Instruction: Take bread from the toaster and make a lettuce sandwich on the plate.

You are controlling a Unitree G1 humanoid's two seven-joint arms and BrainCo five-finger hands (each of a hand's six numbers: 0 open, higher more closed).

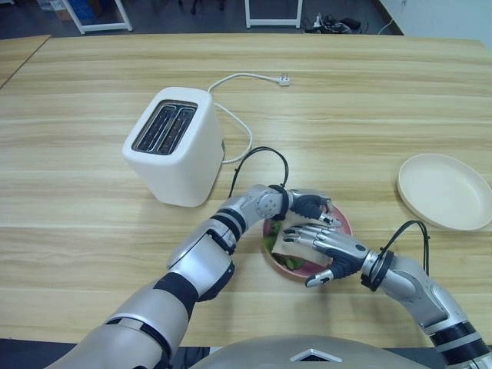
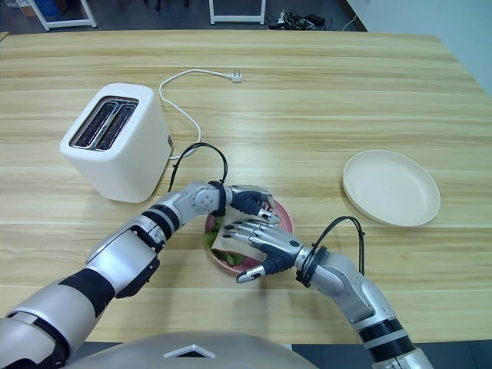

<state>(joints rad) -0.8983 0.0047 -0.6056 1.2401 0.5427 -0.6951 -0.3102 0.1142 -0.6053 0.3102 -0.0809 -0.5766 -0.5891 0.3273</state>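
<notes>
A pink plate (image 2: 287,219) sits at the near middle of the table and carries a slice of bread (image 2: 225,241) with green lettuce (image 2: 231,260) showing under its edge. My left hand (image 1: 311,206) lies over the far side of the plate, fingers curled nearly closed and holding nothing. My right hand (image 1: 327,246) rests flat on the bread from the near right, fingers spread, thumb off the plate's near rim. Most of the sandwich is hidden under the two hands. The white toaster (image 1: 175,142) stands to the left, and both its slots look dark and empty.
An empty cream plate (image 1: 444,190) lies at the right. The toaster's white cord (image 1: 238,123) runs back across the table to an unplugged plug (image 1: 284,79). Black cables loop up from both wrists near the pink plate.
</notes>
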